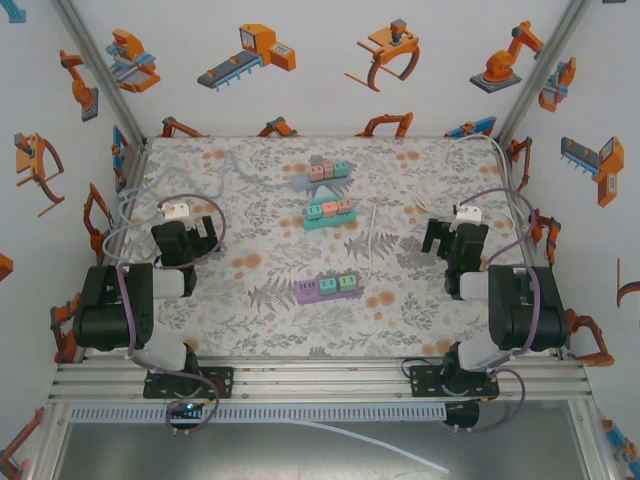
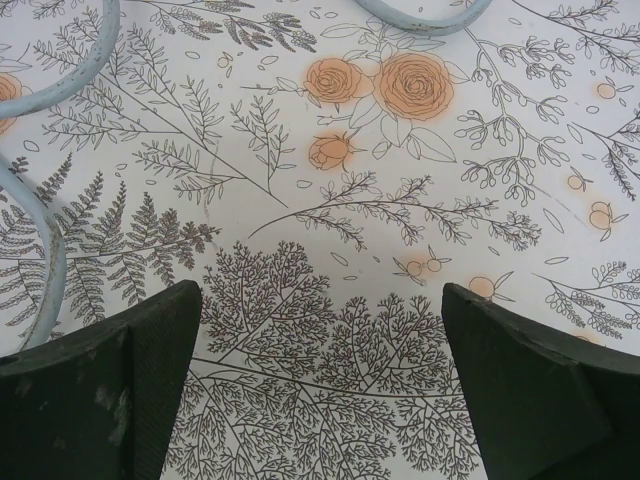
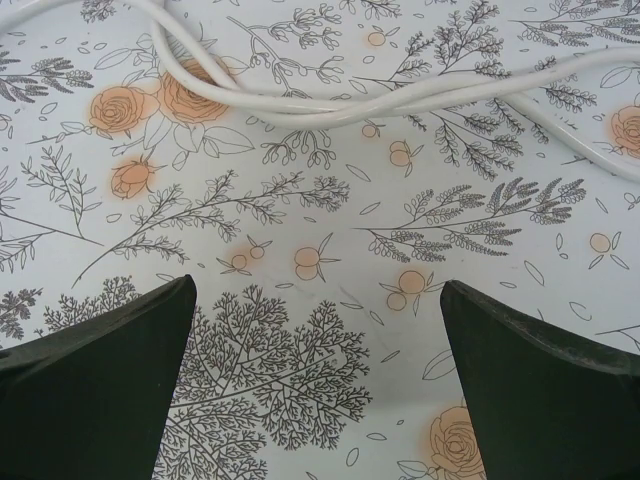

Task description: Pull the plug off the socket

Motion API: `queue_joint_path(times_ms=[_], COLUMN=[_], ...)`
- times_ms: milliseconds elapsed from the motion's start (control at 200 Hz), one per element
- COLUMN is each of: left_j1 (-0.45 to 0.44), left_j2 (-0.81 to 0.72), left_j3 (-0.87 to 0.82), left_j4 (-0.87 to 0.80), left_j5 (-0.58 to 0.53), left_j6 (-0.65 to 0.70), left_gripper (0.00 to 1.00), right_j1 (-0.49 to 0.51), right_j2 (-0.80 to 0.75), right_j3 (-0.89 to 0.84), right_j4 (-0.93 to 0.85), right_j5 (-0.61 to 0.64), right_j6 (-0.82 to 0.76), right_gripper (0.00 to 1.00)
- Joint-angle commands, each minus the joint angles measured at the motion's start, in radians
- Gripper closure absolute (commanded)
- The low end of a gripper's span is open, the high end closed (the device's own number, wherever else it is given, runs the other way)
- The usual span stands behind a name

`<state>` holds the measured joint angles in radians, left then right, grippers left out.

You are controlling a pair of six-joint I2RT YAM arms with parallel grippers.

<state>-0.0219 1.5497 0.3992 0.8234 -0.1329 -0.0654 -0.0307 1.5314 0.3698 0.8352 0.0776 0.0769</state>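
Three socket strips lie in the middle of the table: a purple one (image 1: 328, 288) nearest, a teal one (image 1: 330, 212) behind it, and a grey one (image 1: 325, 173) farthest. Each carries coloured blocks, and I cannot tell which is the plug. A white cable (image 1: 370, 240) runs from the purple strip toward the back. My left gripper (image 1: 196, 230) stands open at the left, well apart from the strips, with bare table between its fingers (image 2: 140, 380). My right gripper (image 1: 442, 236) stands open at the right, also over bare table, nothing between its fingers (image 3: 520, 380).
A pale blue cable (image 2: 50, 85) loops over the cloth ahead of my left gripper (image 2: 320, 290). White cable (image 3: 330, 95) crosses ahead of my right gripper (image 3: 318, 283). Printed walls close in the table (image 1: 260, 320) at the left, the right and the back.
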Motion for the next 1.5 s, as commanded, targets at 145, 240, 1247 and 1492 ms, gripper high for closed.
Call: queue_joint_path(times_ms=[145,240,1247,1492], left_j1=[-0.006,-0.005,-0.053,-0.171], left_j2=[-0.006,-0.007,-0.249,-0.609], left_j3=[0.002,0.001,0.002,0.165], left_j4=[0.029,0.029,-0.163,-0.645], left_j5=[0.011,0.012,-0.035,0.087], left_j6=[0.014,0.015,0.047,-0.213], left_gripper=[0.03,0.03,0.03,0.03], right_j1=[0.003,0.002,0.017,0.172], right_j2=[0.005,0.004,-0.445,-0.382], right_j3=[0.023,0.023,0.152,0.412], right_j4=[0.015,0.015,-0.536,-0.878], right_j5=[-0.004,-0.004,-0.121,-0.417], right_j6=[-0.012,-0.012,0.120,0.012], right_gripper=[0.01,0.01,0.01,0.00])
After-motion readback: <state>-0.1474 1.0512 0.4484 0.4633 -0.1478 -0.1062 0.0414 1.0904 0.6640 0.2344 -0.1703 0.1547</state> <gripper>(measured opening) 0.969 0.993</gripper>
